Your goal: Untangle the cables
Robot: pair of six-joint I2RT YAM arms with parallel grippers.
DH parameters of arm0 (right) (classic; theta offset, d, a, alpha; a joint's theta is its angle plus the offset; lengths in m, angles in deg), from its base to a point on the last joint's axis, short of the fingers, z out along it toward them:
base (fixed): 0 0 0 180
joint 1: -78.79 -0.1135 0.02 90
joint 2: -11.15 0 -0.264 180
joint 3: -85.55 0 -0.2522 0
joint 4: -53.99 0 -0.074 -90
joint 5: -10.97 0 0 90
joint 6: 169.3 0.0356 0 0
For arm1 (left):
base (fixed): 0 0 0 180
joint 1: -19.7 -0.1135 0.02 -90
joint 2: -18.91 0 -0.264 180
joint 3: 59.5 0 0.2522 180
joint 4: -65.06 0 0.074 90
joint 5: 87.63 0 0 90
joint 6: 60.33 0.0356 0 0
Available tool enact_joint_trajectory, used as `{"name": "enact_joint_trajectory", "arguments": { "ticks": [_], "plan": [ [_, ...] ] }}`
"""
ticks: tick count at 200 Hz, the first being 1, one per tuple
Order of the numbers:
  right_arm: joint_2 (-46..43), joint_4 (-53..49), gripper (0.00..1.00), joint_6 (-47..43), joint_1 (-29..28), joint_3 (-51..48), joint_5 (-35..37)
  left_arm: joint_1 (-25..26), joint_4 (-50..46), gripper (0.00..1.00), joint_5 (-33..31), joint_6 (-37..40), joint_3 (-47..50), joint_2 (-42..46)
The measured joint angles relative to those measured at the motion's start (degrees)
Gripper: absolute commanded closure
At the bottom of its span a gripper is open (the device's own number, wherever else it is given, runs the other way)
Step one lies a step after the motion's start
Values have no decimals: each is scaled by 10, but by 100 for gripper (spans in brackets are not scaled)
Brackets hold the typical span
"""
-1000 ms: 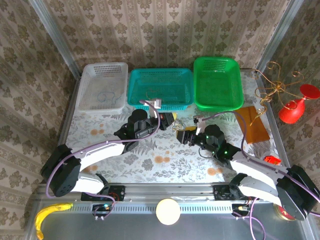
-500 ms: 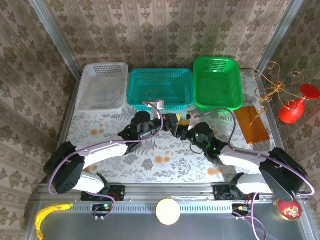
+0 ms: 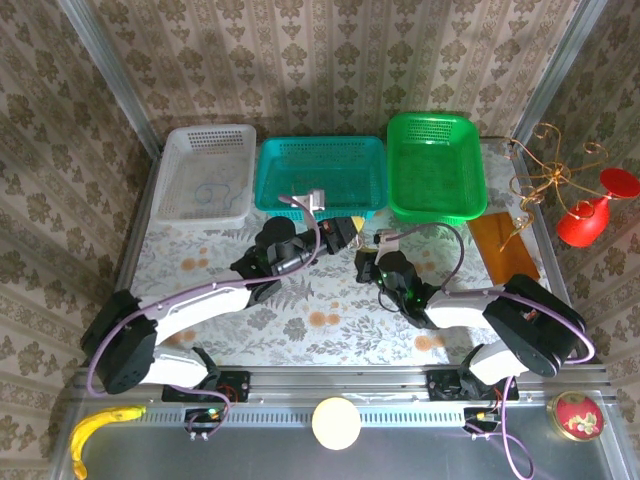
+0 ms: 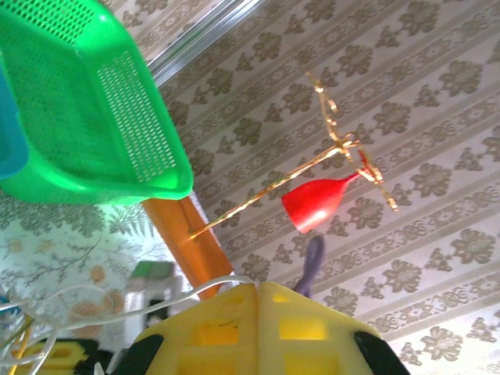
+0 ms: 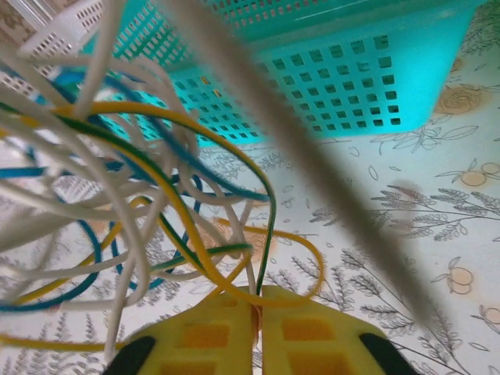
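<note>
Under way: the remaining cables [image 5: 168,183] are one knotted clump just in front of the teal basket [image 5: 351,70], right gripper [image 5: 258,312] clamped on some strands, left gripper [image 4: 258,293] closed too, a blue one already separated in the white basket.

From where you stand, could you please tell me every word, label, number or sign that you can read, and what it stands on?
No text can be read in any view.
The white basket, teal basket and green basket: plain mesh, no labels.
The cables: no print visible.
The red tin: a motif too small to tell whether it is lettering.
The wallpaper and tablecloth: ornament only.
</note>
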Motion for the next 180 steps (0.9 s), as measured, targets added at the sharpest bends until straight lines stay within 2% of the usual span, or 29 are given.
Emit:
{"name": "enact_joint_trajectory", "arguments": {
  "ticks": [15, 46, 114, 127, 158, 180],
  "plan": [
    [4, 1, 100, 4, 0, -3, 0, -1, -5, 100, 0, 0, -3, 22],
    [21, 7, 100, 10, 0, -16, 0, -16, -11, 100, 0, 1, -3, 60],
    [54, 13, 100, 39, 0, -45, -27, -84, -66, 100, 1, 26, 19, 158],
    [54, 10, 90, 43, 0, -48, -34, -91, -75, 100, 3, 35, 25, 169],
    [26, -28, 55, 55, 0, -47, -61, -94, -82, 100, 11, 55, 55, 180],
    [-28, -81, 44, 60, 0, -42, -82, -94, -82, 100, 12, 64, 89, 180]
  ]
}}
